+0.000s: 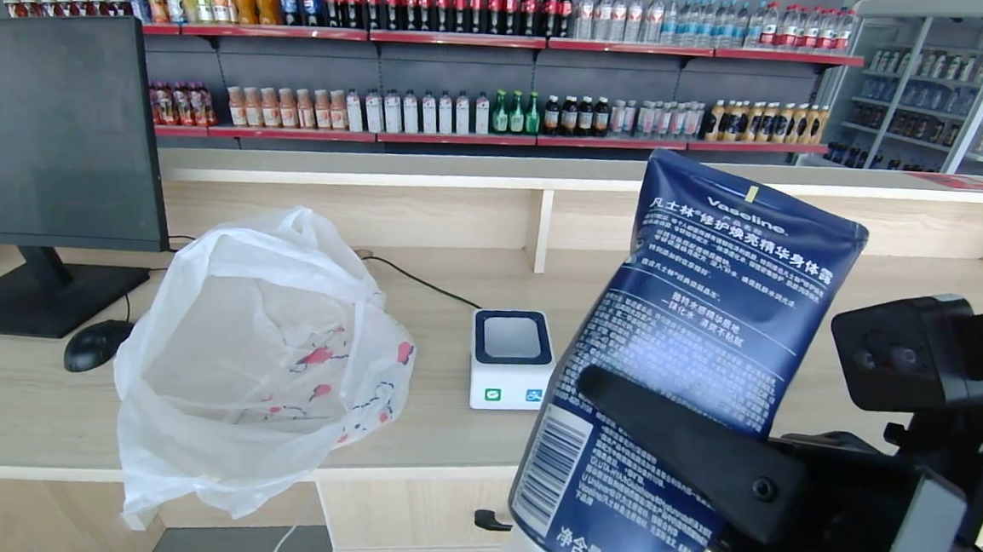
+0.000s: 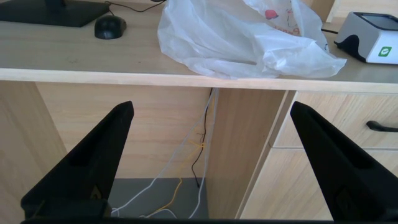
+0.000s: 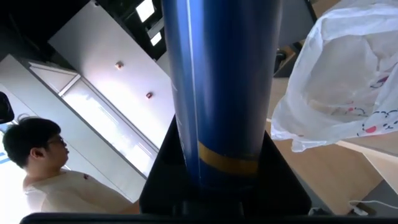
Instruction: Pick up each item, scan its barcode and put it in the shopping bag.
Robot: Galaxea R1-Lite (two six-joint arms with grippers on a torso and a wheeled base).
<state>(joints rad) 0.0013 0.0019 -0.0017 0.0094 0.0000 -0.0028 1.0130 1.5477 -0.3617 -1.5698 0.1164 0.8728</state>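
Right pincer: the right pincer [image 1: 612, 399] is clamped on a dark blue squeeze tube [image 1: 713, 281], one black finger [image 1: 685, 458] lying across its printed face; in the right wrist view the pincer [image 3: 221, 168] hugs the tube [image 3: 217, 81] from both sides.
Left pincer: the left pincer [image 2: 211, 106] has its jaws spread wide with nothing between them, at about the height of the counter top.
Tube: held in the air and tilted, flat crimped end up and leaning to the robot's right; in the head view it shows to the right of the scanner.
Barcode: the white barcode patch [image 1: 552, 467] sits low on the tube's face, towards the head camera.
Shopping bag: a translucent white plastic shopping bag with red print [image 1: 256, 355] stands open on the counter, left of the scanner, its lower folds hanging over the front edge [image 2: 242, 37].
Scanner: a small white box scanner with a dark blue framed window [image 1: 509, 371] sits on the counter, window facing up.
Counter: a light wooden counter [image 1: 448, 427] also carries a black monitor [image 1: 57, 130] and a black mouse [image 1: 95, 346] at the left.
Behind: red-edged shelves of bottles [image 1: 471, 44].
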